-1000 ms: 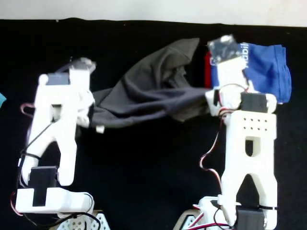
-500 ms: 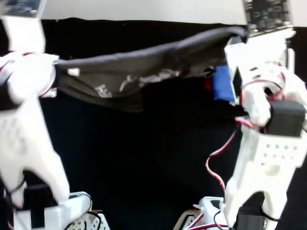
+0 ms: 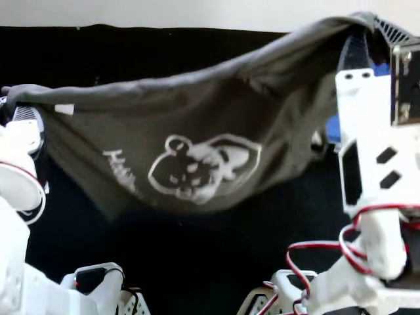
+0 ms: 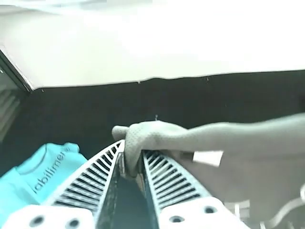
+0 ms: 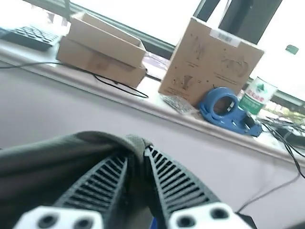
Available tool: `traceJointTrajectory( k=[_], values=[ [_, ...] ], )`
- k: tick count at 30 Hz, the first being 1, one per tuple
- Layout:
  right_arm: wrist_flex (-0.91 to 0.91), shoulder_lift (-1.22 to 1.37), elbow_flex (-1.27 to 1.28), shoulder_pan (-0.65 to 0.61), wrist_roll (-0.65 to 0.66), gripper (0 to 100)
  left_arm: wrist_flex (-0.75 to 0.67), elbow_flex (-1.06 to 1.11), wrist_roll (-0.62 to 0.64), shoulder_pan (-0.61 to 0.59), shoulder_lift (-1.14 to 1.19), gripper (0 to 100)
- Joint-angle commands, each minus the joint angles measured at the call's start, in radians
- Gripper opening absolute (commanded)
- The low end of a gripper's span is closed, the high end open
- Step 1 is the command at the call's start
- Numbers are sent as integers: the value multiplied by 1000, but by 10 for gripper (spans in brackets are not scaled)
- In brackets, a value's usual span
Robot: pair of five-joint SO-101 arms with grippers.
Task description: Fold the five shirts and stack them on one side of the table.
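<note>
Dark grey cotton shirt with white print point(image 3: 197, 125) hangs spread, unfolded; left gripper point(image 4: 133, 160), right gripper point(image 5: 138, 155) each pinch top edge; this fold likely barely begun.

Black cloth-covered table point(image 3: 197, 269), pale plain wall point(image 4: 143, 43) behind; brown cardboard boxes point(image 5: 209, 62) on long light ledge point(image 5: 152, 100) under bright window point(image 5: 143, 16).

The stretched grey shirt point(image 3: 197, 151) hangs across the table point(image 3: 197, 262); the gap beneath seems passable.
</note>
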Motion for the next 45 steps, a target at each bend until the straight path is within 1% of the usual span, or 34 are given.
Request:
traceJointTrajectory(
  k=[1, 7, 10, 13, 19, 23, 28, 34, 37, 40, 45],
  values=[
    [-12, -7, -68, -31, -9, 6, -44, 15, 5, -13, 33, 8],
    [-139, -1, -74, -31, -8, 6, -95, 54, 5, -13, 119, 8],
    [-162, -1, -74, -30, -8, 6, -114, 54, 5, -13, 134, 8],
    [-142, -12, -82, -30, -8, 6, -107, 53, 6, -13, 105, 8],
    [-35, -15, -85, -30, -11, 6, -104, 54, 6, -13, -13, 8],
    [35, -76, -105, -36, -12, 6, -104, 56, 6, -13, -102, 8],
    [42, -142, -96, -65, -12, 6, -77, 56, 6, -13, -153, 8],
    [33, -127, -73, -68, -14, 6, -78, 68, 5, -13, -148, 8],
    [31, -74, -24, -68, -14, 6, -84, 142, 5, -13, -107, 8],
    [12, 16, 53, -77, -15, 6, -86, 208, 0, -13, -12, 8],
    [-147, 220, 222, -127, -15, 6, -187, 260, -3, -13, 249, 8]
  ],
)
